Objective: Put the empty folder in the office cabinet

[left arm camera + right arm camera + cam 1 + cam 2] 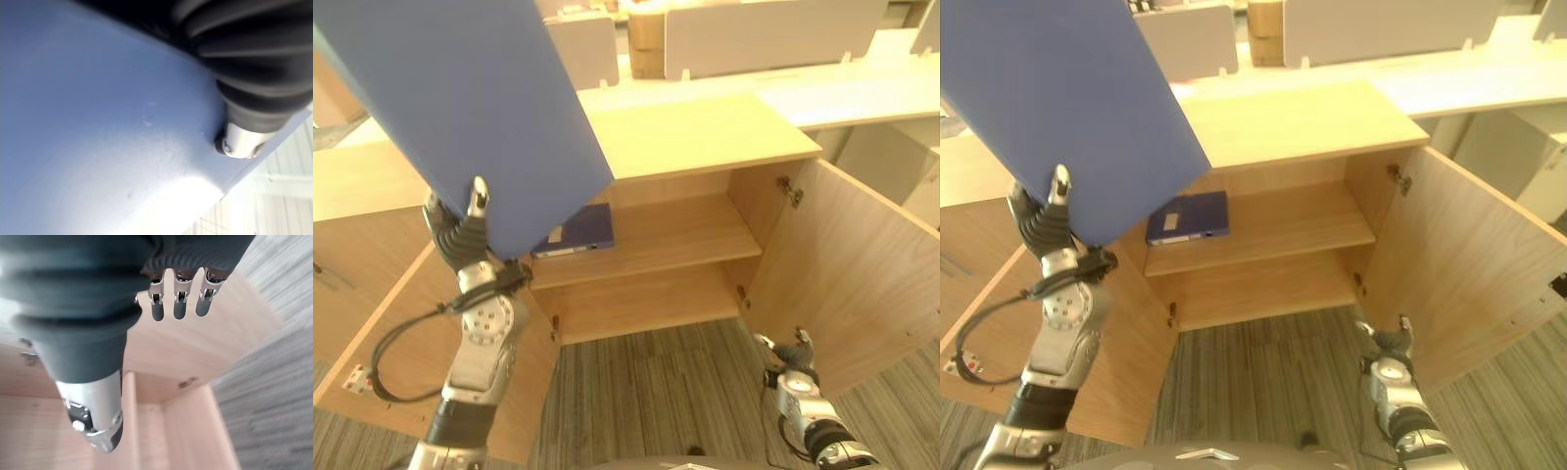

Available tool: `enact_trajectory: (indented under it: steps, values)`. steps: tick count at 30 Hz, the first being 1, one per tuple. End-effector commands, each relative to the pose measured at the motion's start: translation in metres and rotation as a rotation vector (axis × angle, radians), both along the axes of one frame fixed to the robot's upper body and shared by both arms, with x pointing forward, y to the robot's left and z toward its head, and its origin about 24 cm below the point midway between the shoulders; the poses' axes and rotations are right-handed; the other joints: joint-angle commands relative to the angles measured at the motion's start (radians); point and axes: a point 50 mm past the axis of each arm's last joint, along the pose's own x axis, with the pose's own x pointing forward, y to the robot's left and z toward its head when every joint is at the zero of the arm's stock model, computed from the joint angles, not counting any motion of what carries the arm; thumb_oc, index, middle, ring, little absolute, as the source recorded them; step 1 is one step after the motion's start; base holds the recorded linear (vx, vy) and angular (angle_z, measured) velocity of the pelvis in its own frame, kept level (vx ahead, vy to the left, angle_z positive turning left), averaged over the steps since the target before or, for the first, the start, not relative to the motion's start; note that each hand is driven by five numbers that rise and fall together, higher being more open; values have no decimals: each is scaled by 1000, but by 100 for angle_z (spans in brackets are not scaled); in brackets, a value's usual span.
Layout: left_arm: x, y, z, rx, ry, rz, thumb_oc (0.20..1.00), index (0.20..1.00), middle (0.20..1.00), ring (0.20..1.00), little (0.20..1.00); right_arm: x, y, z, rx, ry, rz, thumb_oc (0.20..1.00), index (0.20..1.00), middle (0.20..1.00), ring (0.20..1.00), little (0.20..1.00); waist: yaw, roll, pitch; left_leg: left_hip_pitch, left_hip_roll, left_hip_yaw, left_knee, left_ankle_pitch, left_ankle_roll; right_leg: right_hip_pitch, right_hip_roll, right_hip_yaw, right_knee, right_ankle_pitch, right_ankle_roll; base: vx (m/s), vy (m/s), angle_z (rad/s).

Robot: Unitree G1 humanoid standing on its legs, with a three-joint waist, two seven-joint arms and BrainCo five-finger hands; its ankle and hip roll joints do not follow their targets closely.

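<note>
A large blue folder [460, 98] is held up, tilted, in front of the cabinet's upper left. My left hand [460, 235] grips its lower corner, thumb [239, 139] pressed on the near face and fingers hidden behind it. The open wooden office cabinet [695, 137] has a middle shelf [675, 240]. A second, smaller blue folder [1190, 217] lies flat on the left of that shelf. My right hand [793, 357] hangs low by the right door [847, 264] with its fingers [178, 306] straight and nothing in it.
Both cabinet doors stand wide open, the left door [372, 294] beside my left arm. Grey striped carpet [656, 392] lies in front. Desks with white partition panels [764, 34] stand behind the cabinet.
</note>
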Motion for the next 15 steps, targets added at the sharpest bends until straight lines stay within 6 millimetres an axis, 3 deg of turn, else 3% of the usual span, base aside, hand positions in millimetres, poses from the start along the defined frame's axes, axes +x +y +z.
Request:
enact_trajectory:
  steps: [1, 4, 9, 12, 15]
  values:
    - [0, 5, 7, -107, -61, -139, 200, 200, 200, 200, 200, 27, 13, 21, 164, -157, 7, 1000, 1000, 1000, 1000, 1000, 10, -61, -6, -68, -6, -8, 1, -54, -11, 49, -127, -51, 87, -178, 85, 8, -8, 17]
    - [-9, 2, -2, -160, -33, -183, 200, 200, 200, 200, 200, 36, 15, 33, 203, -224, 34, 1000, 1000, 1000, 1000, 1000, 17, -65, -3, -67, -6, -18, 1, -52, -11, 53, -126, -57, 91, -180, 82, 7, -14, 16]
    - [-23, -11, -22, -185, 66, -359, 200, 200, 200, 200, 200, 63, 25, 79, 317, -422, 159, 1000, 1000, 1000, 1000, 1000, 47, -77, 6, -78, -1, -42, 1, -41, -11, 53, -121, -76, 94, -177, 81, 0, -18, 14]
    - [-28, -17, -27, -194, 97, -445, 200, 200, 200, 200, 200, 71, 27, 91, 365, -457, 210, 1000, 1000, 1000, 1000, 1000, 56, -81, 9, -84, 0, -49, 1, -36, -11, 45, -121, -80, 100, -175, 83, -13, -5, 14]
    - [-35, -32, -29, -233, 130, -620, 200, 200, 200, 200, 200, 85, 54, 120, 517, -528, 387, 1000, 1000, 1000, 1000, 1000, 73, -89, 14, -97, 0, -55, 1, -30, -11, 31, -120, -82, 107, -170, 87, -21, -3, 8]
